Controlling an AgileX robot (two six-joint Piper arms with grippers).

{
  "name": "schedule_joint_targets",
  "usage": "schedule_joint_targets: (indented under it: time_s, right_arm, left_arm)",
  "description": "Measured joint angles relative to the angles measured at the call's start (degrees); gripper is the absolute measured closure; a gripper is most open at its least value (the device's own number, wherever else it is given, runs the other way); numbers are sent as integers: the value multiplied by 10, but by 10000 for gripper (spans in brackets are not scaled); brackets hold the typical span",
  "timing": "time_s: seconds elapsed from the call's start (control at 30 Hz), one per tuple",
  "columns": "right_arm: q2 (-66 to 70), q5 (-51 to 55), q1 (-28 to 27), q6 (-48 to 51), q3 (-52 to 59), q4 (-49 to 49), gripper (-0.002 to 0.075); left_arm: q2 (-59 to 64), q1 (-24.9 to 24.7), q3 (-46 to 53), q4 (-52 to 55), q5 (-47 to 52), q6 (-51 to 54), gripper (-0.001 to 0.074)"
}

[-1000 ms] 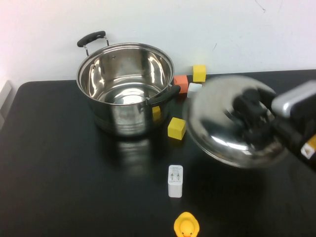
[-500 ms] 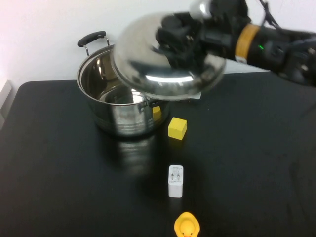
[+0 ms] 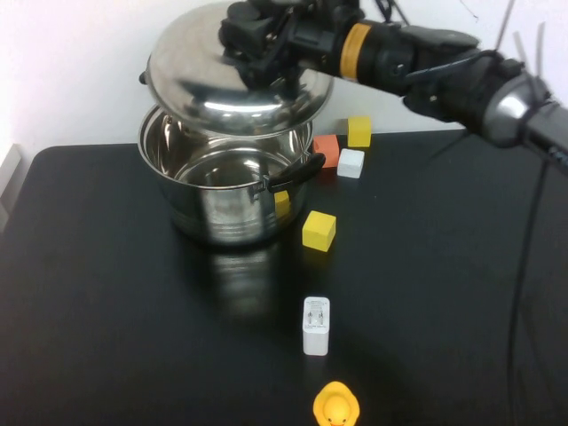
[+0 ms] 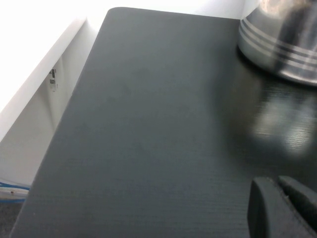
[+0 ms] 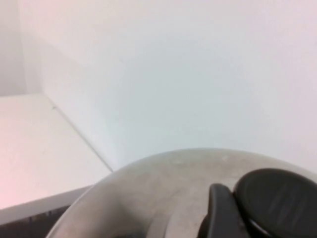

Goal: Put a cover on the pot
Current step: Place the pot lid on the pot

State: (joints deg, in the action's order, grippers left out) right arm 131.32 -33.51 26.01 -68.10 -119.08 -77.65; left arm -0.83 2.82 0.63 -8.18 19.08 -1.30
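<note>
Hovering over the pot [image 3: 226, 173], the lid [image 3: 235, 71] hangs from the right gripper [image 3: 266, 40], which is clamped on the lid's black knob [image 5: 277, 198]. Pot sits at the back-left of the tabletop [image 3: 106, 311], mouth up and uncovered. Key relation: pot is directly below the lid but apart, w/ a visible gap at the rim; lid looks tilted and a bit offset toward the back, so it prob. needs levelling and a straight drop. Right arm reaches in from the right, stretched across above the blocks [image 3: 342, 151]. Left gripper [image 4: 285, 206] parked well above tabletop height, out of the high view, well away from the action; fingers look close together, holding nothing.
</note>
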Motion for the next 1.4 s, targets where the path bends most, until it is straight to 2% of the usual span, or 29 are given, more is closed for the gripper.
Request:
schedule_joint_targets:
  time_s: [0.3, 0.57, 1.4]
  right_arm:
    - [75, 12, 18, -52, -96, -64, 370]
    - [92, 43, 18, -56, -100, -74, 370]
    - [113, 43, 29, -64, -100, -90, 370]
  left_arm:
    - [0, 0, 0, 0, 0, 0, 737]
    - [0, 0, 0, 0, 0, 0, 737]
    - [0, 0, 0, 0, 0, 0, 737]
